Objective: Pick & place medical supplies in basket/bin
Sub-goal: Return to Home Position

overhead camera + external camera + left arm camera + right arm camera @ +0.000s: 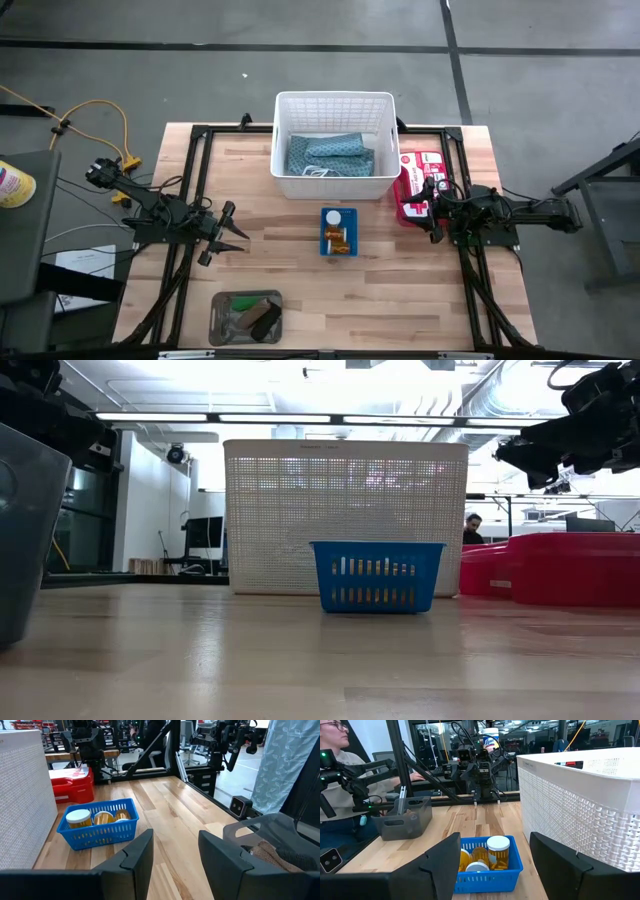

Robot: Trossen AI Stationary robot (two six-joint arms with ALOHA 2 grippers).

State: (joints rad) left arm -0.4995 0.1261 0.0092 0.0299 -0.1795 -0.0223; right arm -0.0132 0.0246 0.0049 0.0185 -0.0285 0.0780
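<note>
Tabletop [300, 275] — cloths [335, 155] in basket [335, 97], beyond fingers [135, 862]

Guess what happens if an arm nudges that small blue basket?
Probably it slides rather than tips: the blue basket sits low and wide on the smooth table. One of its bottles stands loose, so it may topple. Likely light, being open mesh.

Bright even overhead light; ceiling strips [300, 417] glare; table [300, 660] sheen, soft shadows
</note>
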